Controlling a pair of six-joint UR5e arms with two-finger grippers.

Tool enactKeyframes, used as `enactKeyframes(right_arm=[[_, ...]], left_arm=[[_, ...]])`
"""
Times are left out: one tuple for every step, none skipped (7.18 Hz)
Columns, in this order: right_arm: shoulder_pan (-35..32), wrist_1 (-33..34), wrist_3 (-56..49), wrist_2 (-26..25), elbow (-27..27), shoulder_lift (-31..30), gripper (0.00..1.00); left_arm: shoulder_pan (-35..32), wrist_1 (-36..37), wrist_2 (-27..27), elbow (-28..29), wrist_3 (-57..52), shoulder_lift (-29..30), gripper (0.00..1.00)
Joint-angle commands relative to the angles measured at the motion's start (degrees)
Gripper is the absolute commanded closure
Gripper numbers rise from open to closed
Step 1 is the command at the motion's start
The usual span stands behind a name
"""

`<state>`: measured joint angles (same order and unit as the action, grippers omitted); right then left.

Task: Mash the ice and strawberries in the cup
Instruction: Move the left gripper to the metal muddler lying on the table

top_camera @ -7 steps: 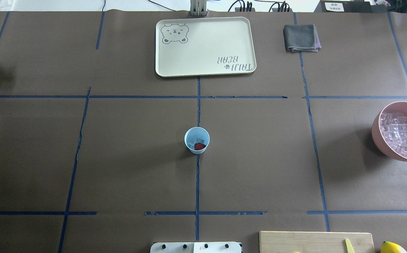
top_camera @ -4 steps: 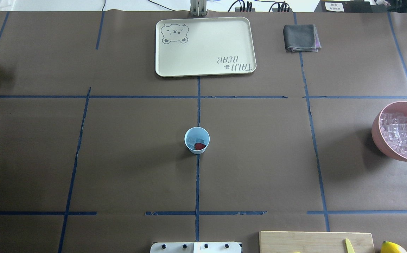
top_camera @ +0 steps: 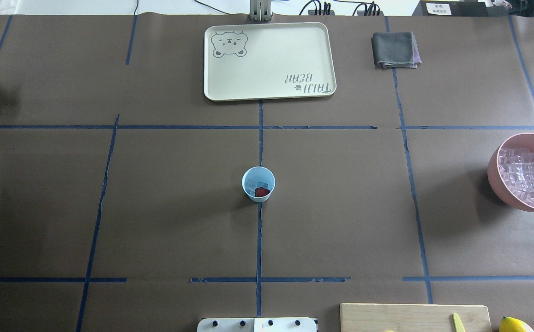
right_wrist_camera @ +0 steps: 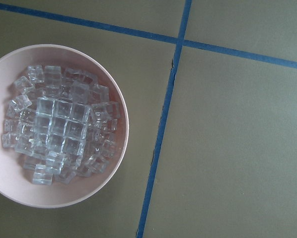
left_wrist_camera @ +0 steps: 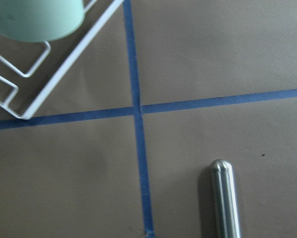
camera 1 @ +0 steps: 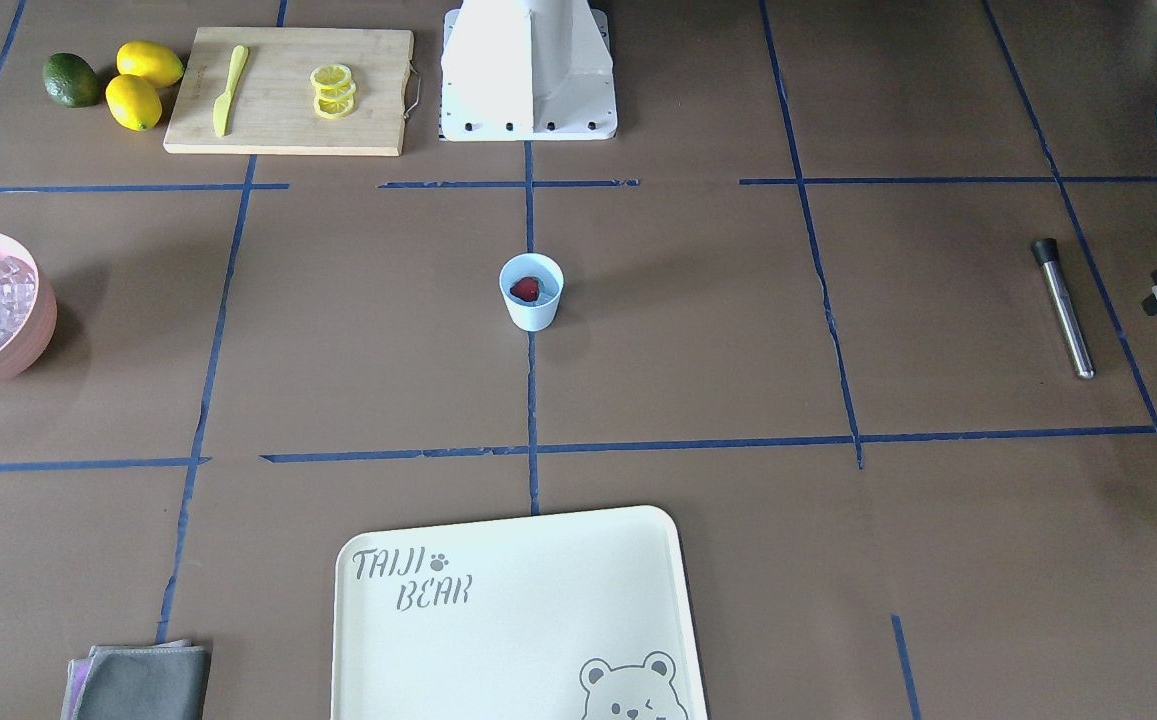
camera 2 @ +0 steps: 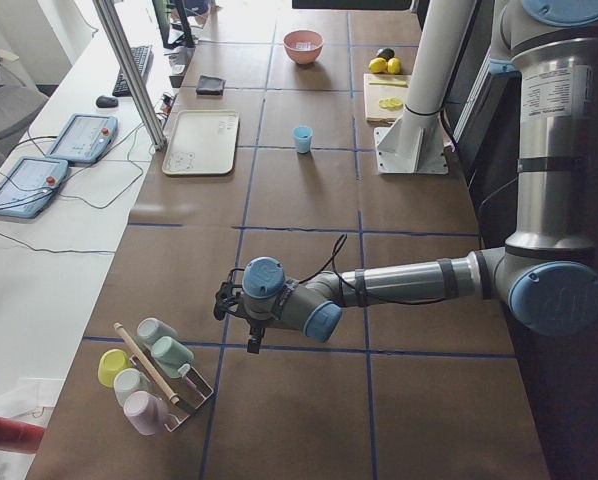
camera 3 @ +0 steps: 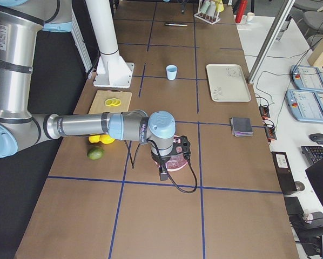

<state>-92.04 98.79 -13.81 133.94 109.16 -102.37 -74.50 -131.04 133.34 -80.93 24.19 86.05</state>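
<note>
Cup unmoved; left claw low near muddler, right claw beside bowl

One cup, one strawberry, ice cubes beyond counting

At least two cubes show in the cup; one pink bowl holds the rest. Also: two lemons, one green fruit, three lemon slices, one board, one knife, one tray, one cloth, one metal rod, five racked cups.

Matt brown paper across the table, brushed metal rod (shiny at its tip), glassy ice cubes, bare wood board, soft grey cloth.
</note>
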Motion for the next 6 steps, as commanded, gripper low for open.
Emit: enactKeyframes(right_arm=[[0.02,0.0,0.01,0.0,0.0,-0.02,0.01],[0.02,0.0,-0.08,0.0,-0.09,-0.02,0.01],[-0.07,0.0,-0.08,0.0,-0.09,-0.02,0.01],[0.02,0.0,-0.08,0.0,-0.09,-0.11,0.01],[0.02,0.0,-0.17,0.0,-0.09,-0.46,0.01],[0.02,0.0,-0.17,0.0,-0.09,-0.55,0.01]], left_arm=[[5.39,-3.08,-3.41,0.51,4.46,0.0,0.0],[6.89,-3.08,-3.52,0.86,4.55,0.08,0.0],[7.6,-2.99,-3.52,0.95,4.55,0.08,0.0],[8.31,-2.99,-3.52,1.3,4.55,0.26,0.0],[9.44,-2.99,-3.52,2.09,4.55,0.69,0.0],[10.07,-3.08,-3.52,3.05,4.46,1.22,0.0]])
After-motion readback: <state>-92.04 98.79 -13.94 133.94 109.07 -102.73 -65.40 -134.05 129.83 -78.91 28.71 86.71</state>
